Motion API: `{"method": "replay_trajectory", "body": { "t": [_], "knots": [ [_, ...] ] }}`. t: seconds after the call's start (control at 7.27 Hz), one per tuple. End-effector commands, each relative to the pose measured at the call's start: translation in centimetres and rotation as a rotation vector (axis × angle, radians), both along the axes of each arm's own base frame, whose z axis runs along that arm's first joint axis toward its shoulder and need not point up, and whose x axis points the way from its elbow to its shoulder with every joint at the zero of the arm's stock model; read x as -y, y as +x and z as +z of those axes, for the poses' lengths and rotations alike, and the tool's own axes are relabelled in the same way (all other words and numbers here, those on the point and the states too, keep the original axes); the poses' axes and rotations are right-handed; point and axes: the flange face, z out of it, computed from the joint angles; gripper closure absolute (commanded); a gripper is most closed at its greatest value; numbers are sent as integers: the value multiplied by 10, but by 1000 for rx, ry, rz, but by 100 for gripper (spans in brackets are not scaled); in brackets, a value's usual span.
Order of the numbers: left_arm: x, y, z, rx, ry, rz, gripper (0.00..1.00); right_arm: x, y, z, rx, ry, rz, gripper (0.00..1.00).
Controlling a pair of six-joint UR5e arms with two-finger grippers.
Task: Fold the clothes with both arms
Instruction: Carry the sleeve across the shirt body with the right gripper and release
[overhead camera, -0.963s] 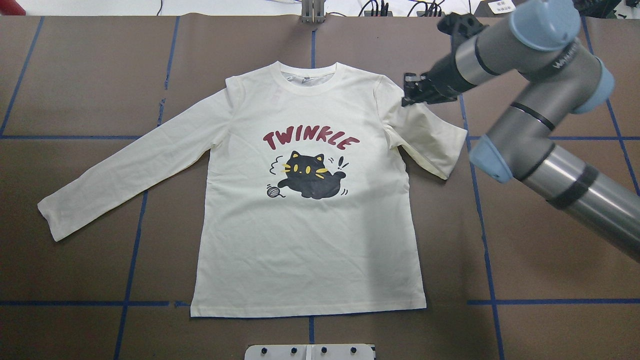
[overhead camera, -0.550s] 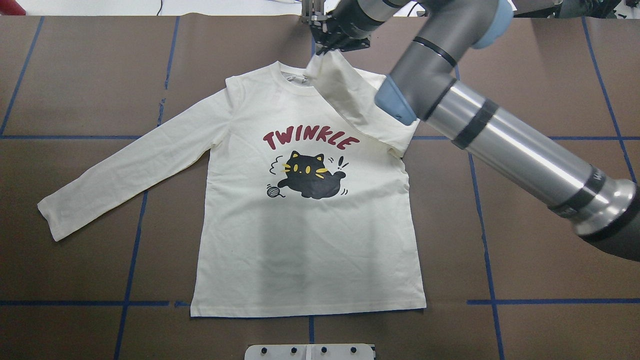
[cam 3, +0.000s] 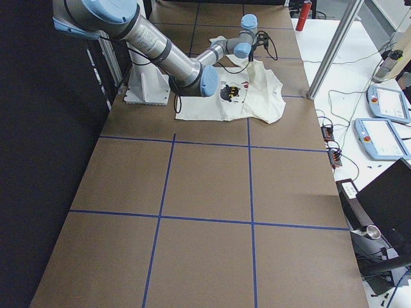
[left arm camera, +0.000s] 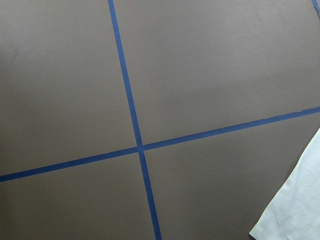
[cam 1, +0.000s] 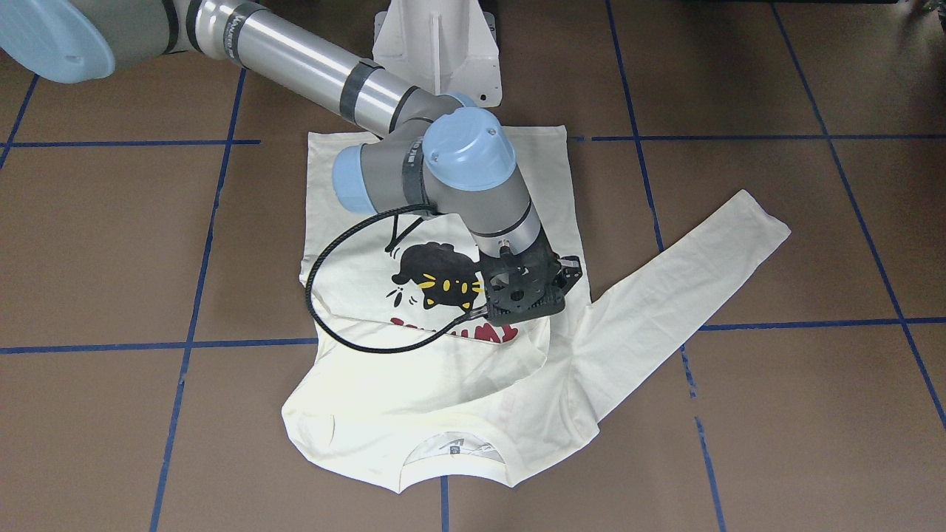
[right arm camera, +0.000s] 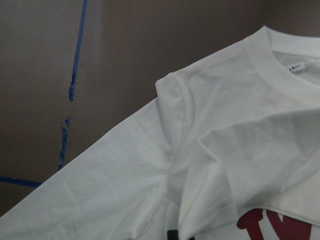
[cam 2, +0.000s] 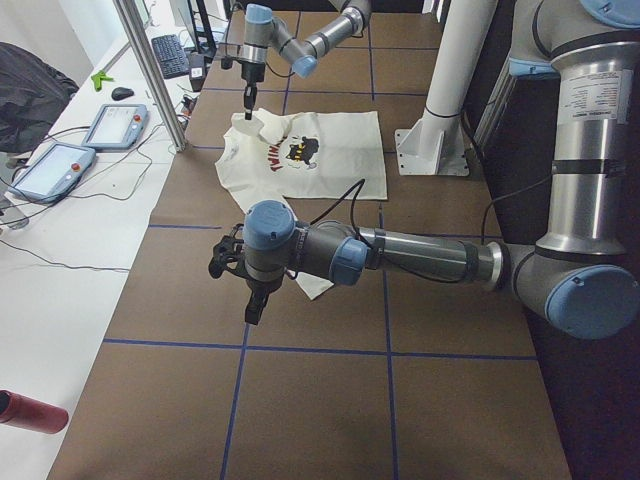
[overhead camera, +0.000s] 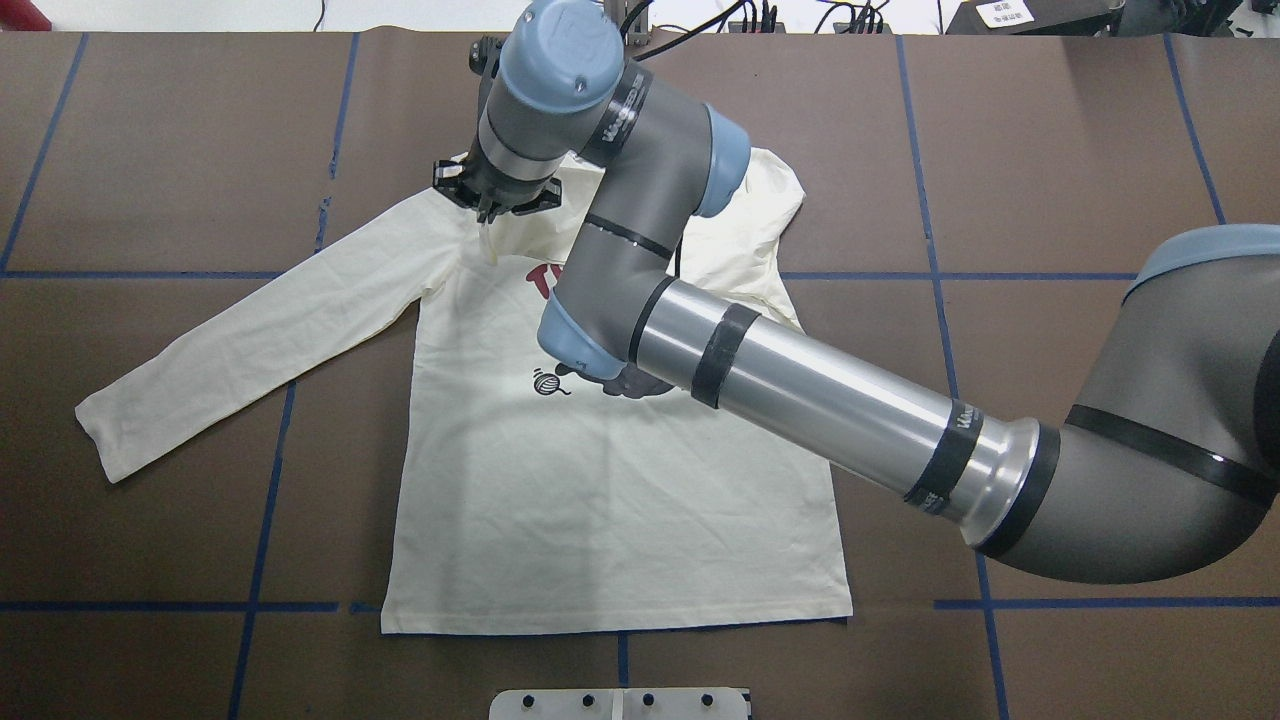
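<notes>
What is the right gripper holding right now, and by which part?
The right gripper appears to pinch the folded sleeve by its cuff end. Its fingertips are mostly hidden, so this is uncertain.

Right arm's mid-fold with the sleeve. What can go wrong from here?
1. The sleeve hangs from the right end effector in a loose, bunched fold; dropped here, it may land creased over the shirt.
2. The right arm spans the shirt; the left arm swinging the other sleeve over now could hit it.
</notes>
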Motion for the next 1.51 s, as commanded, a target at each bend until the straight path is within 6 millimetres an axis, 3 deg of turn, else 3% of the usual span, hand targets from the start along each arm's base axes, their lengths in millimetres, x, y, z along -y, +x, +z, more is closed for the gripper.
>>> {"method": "replay_trajectory", "body": {
  "t": [0.0, 0.14, 0.28, 0.41, 0.55, 0.69, 1.1, 1.24, 1.38],
  "knots": [
    [1, 1, 3, 0, -6, 1, 0, -26, -27, -2, 20, 41, 1, 100],
    [1, 1, 3, 0, -6, 1, 0, -27, -31, -1, 14, 57, 21, 100],
    [1, 1, 4, 0, -7, 1, 0, -25, -28, -7, 54, 97, 56, 7],
    [1, 1, 6, 2, -9, 2, 0, -22, -26, -19, 67, 121, 96, 0],
    [0, 1, 6, 2, 4, 2, 0, -15, -28, -42, 74, 112, 153, 0],
    [0, 0, 14, 0, 14, 1, 0, -9, -29, -48, 86, 55, 215, 0],
    [3, 2, 20, -10, -37, -36, 0, -7, -22, -31, 33, -16, 180, 0],
    [6, 6, 13, -33, -81, -128, 0, -10, 13, -20, -53, -70, 151, 0],
    [2, 32, 15, -48, -135, -185, 0, -11, 51, 0, -128, -105, 84, 0]
  ]
}}
